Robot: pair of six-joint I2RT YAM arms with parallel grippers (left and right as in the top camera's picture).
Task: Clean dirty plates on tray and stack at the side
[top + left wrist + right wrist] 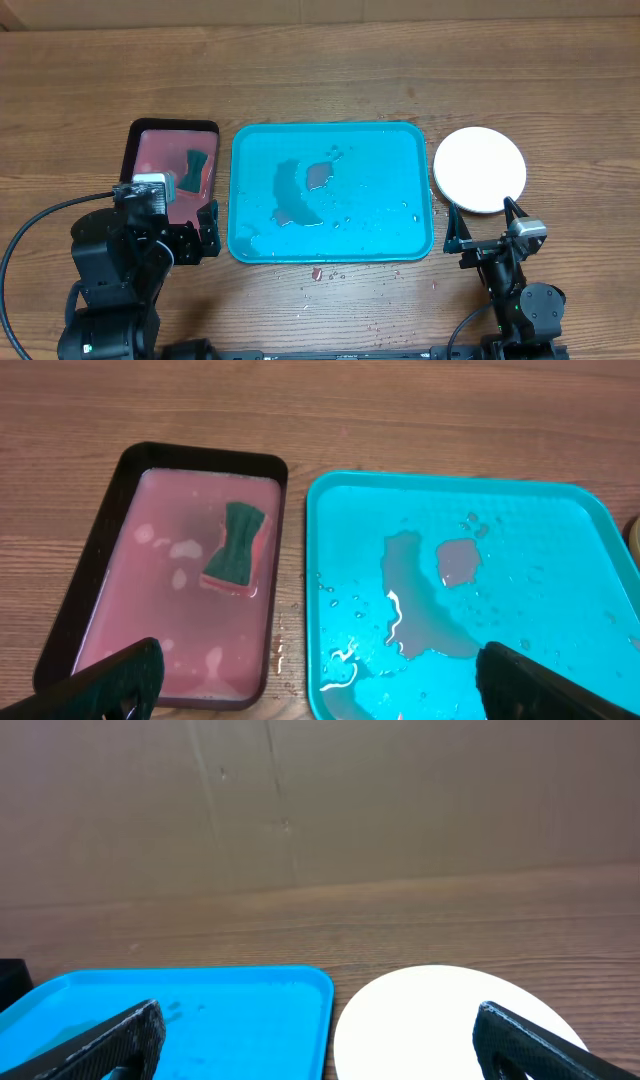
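Observation:
The turquoise tray [380,180] lies mid-table with pinkish puddles and droplets on it and no plate on it. It also shows in the left wrist view [540,540] and the right wrist view [230,1020]. A clean-looking white plate [480,170] lies on the table right of the tray and shows in the right wrist view [430,1020]. The blue and yellow-green plates are not visible; I cannot tell if they lie under it. My left gripper [168,205] [320,680] is open and empty over the near ends of both trays. My right gripper [485,222] [320,1040] is open and empty just in front of the white plate.
A black-rimmed tray [135,150] [110,490] of pinkish liquid stands left of the turquoise tray, with a green-and-pink sponge [195,165] [237,547] in it. Small drops and a red speck [316,271] lie on the table before the turquoise tray.

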